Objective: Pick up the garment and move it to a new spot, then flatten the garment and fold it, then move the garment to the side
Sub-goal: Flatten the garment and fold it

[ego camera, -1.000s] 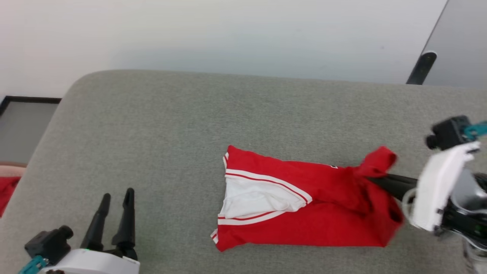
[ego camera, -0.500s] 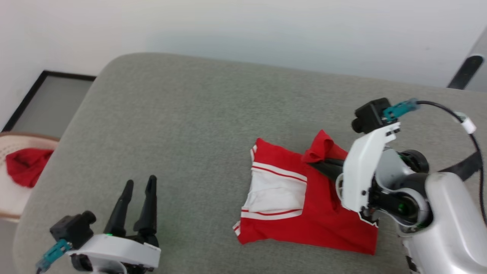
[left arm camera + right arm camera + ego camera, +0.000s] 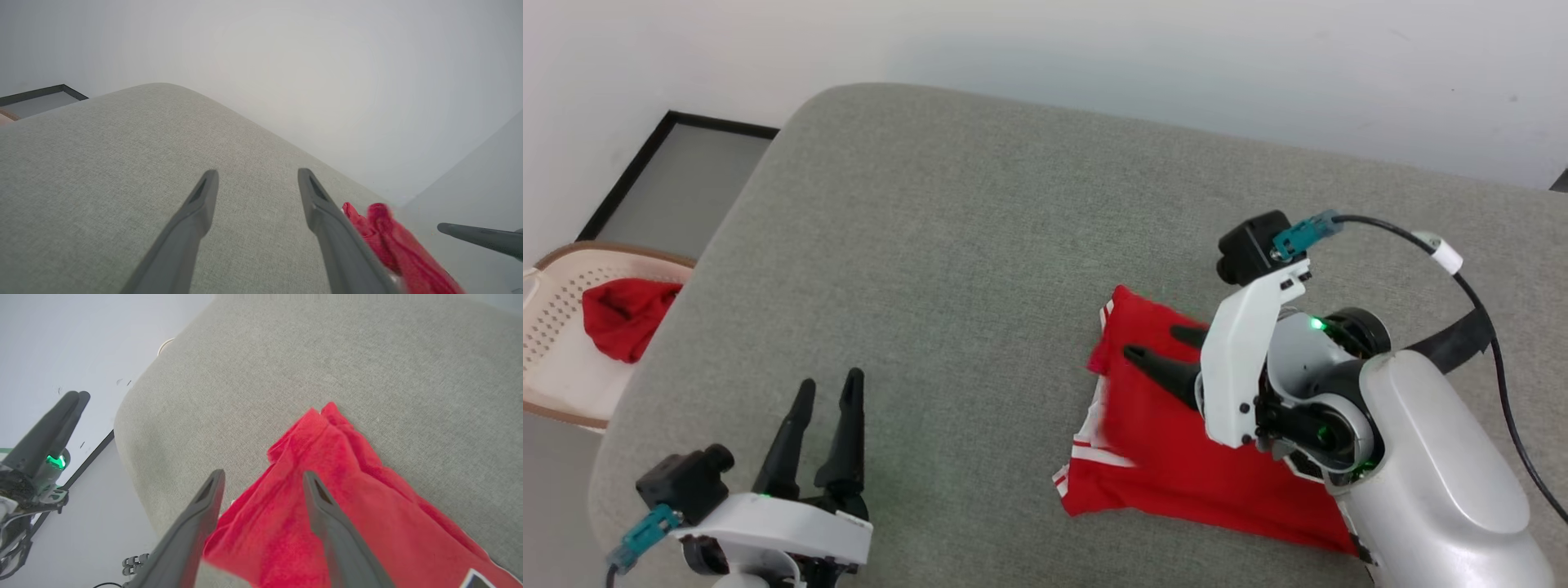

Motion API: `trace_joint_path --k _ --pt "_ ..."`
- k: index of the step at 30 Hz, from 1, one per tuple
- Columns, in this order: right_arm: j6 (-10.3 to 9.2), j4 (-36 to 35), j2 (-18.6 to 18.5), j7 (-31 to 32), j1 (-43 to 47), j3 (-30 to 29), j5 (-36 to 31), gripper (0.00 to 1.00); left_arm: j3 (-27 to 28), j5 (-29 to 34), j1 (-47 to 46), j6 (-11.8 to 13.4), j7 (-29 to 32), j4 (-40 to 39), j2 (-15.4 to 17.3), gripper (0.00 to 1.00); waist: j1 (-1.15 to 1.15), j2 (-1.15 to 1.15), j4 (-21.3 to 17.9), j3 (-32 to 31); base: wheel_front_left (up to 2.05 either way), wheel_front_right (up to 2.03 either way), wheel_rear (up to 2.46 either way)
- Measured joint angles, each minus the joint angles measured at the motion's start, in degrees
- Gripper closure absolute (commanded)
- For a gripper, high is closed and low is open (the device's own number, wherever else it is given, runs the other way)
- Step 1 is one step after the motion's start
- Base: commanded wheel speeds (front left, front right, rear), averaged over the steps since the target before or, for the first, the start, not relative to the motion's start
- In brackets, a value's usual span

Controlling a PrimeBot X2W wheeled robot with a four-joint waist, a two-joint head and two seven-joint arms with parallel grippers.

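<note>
The garment (image 3: pixel 1168 461) lies folded on the grey cushion (image 3: pixel 947 245), red side up, with white-and-red striped trim showing at its left edge. My right gripper (image 3: pixel 1156 343) hovers open just over the garment's upper left part, holding nothing. In the right wrist view the right gripper (image 3: pixel 263 474) spreads its fingers above the loose red fold of the garment (image 3: pixel 339 473). My left gripper (image 3: pixel 830 380) rests open and empty at the lower left, well apart from the cloth. The left wrist view has the left gripper (image 3: pixel 257 174) over bare cushion, with the garment (image 3: pixel 386 234) to its right.
A pale perforated basket (image 3: pixel 556 282) stands on the floor left of the cushion, with a plain red cloth bunch (image 3: pixel 625 314) in it. A dark-framed panel (image 3: pixel 678 175) lies behind it. A black cable (image 3: pixel 1482 294) loops from my right wrist. The cushion's rounded left edge is near my left gripper.
My right gripper swung left carrying the garment's right end over the rest, then opened and let go. The white sleeve is now covered. The head camera shifted; my left gripper stayed open.
</note>
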Motion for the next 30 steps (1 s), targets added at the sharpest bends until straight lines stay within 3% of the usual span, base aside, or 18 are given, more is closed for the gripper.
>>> trace_joint_path --k 8,14,17,23,30 --pt "0.0 -2.68 -2.02 -2.38 -1.76 2.87 2.98 0.0 1.2 0.08 0.23 -0.01 -0.12 -0.74 0.3 0.0 0.0 0.0 -1.75 -0.54 0.0 0.0 0.0" --pt "0.0 -8.89 -7.53 -7.98 -1.91 6.28 4.57 0.0 2.56 1.24 1.42 -0.02 -0.12 -1.16 1.21 0.0 0.0 0.0 -4.24 -1.17 0.0 0.0 0.0" --pt "0.0 -11.46 -11.46 -13.71 -1.38 7.54 4.01 0.0 3.2 1.91 2.39 -0.05 -0.12 -1.41 1.66 0.0 0.0 0.0 -5.86 -1.55 0.0 0.0 0.0" --pt "0.0 -13.06 -18.58 -30.97 1.29 8.24 -0.91 0.0 3.93 4.02 3.28 -0.07 -0.12 -1.69 2.07 0.0 0.0 0.0 -9.47 -2.22 0.0 0.0 0.0" --pt "0.0 -8.78 -21.07 -49.78 8.03 5.25 -7.72 0.0 5.14 6.86 4.59 0.01 -0.12 -1.93 2.26 0.0 0.0 0.0 -13.74 -3.08 0.0 0.0 0.0"
